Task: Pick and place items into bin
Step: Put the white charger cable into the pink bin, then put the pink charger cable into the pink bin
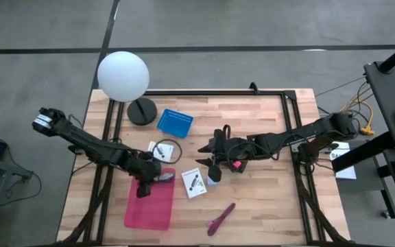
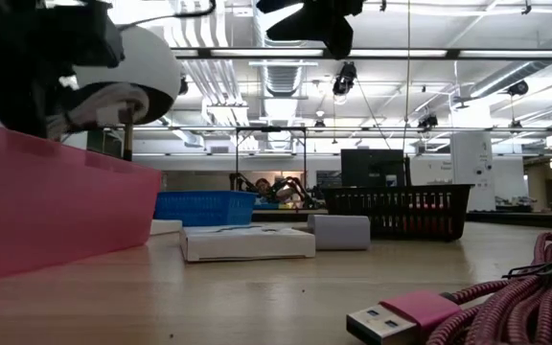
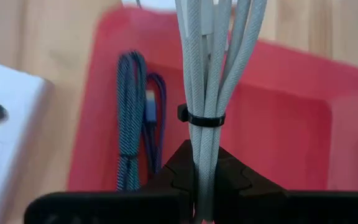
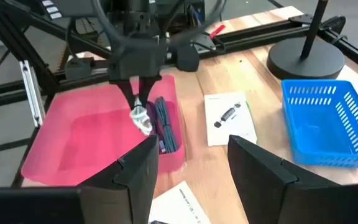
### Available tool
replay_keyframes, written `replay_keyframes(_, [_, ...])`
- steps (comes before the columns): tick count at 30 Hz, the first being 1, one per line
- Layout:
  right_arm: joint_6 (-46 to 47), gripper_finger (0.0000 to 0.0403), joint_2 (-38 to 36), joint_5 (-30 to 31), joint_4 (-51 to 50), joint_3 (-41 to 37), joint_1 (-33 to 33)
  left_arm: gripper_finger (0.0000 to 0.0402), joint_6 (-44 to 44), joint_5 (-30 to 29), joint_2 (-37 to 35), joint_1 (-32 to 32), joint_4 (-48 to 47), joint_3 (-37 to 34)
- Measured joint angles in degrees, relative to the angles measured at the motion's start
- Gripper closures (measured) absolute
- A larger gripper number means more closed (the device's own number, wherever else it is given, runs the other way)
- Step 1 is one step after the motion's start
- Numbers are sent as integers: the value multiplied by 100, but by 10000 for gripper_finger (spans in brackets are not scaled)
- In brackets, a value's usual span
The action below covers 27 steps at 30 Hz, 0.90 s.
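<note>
My left gripper [image 3: 202, 169] is shut on a bundle of pale grey cable [image 3: 211, 68] and hangs over the pink bin [image 1: 149, 206]. The right wrist view shows this gripper [image 4: 140, 93] pointing down into the bin [image 4: 73, 143]. A coiled blue cable [image 3: 134, 118] lies on the bin's floor. My right gripper [image 4: 191, 168] is open above the table's middle [image 1: 214, 161] and holds nothing. White cards [image 1: 194, 183] [image 4: 230, 117] lie flat on the wood beside the bin. A purple-pink USB cable rests near the table's front edge. My left gripper pinches the pale grey cable bundle between its two fingers, just behind the black tie [image 3: 205, 118] that binds the strands [image 3: 202, 152]. The fingers come from above, pointing down. The bundle hangs below them inside the bin; whether its lower end [image 4: 143, 123] touches the floor, I cannot tell.
A blue basket [image 1: 175, 122] and a lamp with a white globe [image 1: 123, 75] and round black base [image 1: 141, 111] stand toward the far edge. A small white box [image 1: 214, 175] sits under the right gripper. A pink USB cable [image 2: 448, 307] lies close to the low camera.
</note>
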Motion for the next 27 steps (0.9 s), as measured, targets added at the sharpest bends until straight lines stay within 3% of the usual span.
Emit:
replay_keyframes(5, [0,223,3,0,5,-30,0,397,-2,425,432,0,-213,0])
replay_keyframes(12, [0,223,3,-1,-7,-39,0,392,2,569,970,-4,-296,0])
replay_keyframes(27, [44,234,3,-1,-10,-41,-1,310,2,855,1165,0,-314,10])
